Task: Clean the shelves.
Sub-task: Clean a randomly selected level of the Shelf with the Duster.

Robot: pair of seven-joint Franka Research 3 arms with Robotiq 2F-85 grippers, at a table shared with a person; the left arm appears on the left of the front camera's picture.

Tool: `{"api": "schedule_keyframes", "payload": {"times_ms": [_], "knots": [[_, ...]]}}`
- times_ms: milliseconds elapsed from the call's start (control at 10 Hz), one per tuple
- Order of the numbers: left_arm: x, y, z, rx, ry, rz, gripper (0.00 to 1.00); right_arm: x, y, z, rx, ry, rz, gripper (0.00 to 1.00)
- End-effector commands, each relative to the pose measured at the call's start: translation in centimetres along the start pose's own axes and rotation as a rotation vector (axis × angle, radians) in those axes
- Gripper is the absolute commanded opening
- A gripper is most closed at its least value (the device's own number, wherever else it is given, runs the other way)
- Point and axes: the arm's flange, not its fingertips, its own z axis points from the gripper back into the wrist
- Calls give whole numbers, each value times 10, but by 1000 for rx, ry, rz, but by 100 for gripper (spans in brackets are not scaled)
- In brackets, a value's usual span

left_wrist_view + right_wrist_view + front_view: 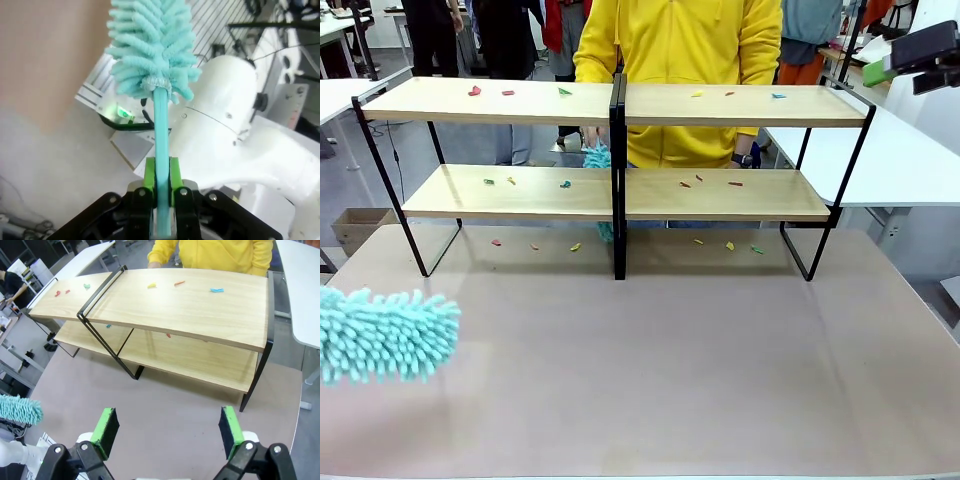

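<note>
1. Left tool (pixel 161 177) clamped tight on the handle of the teal duster (pixel 150 45), fluffy head over near-left worktop (pixel 670 380).
2. Right tool (pixel 169 425) spread wide, empty.
3. Shelves (pixel 520 101) upright across far worktop; coloured scraps (pixel 565 184) on both boards.
4. Person (pixel 680 40) in yellow just behind.

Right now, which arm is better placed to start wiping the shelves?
Left. The left hand is shut on the handle of the teal duster, its fluffy head free. The right hand is open and empty, facing the shelves, where coloured scraps lie.
</note>
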Motion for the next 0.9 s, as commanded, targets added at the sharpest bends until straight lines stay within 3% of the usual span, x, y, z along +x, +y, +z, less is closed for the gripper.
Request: {"api": "schedule_keyframes", "payload": {"times_ms": [0,200,400,500,600,700,800], "knots": [[13,-2,-8,-4,40,-17,13,0,-1,0,4,1,0,100],[111,-4,-42,48,-206,69,13,0,-1,0,4,1,0,100],[160,8,-63,130,-281,121,13,0,-1,0,4,1,0,100],[155,13,-54,86,-245,138,13,0,-1,0,4,1,0,100],[127,11,-29,25,-120,76,13,0,-1,0,4,1,0,100],[85,9,-5,-61,8,-29,13,0,-1,0,4,1,0,100],[37,5,16,-53,22,-52,13,0,-1,0,4,1,0,100]]}}
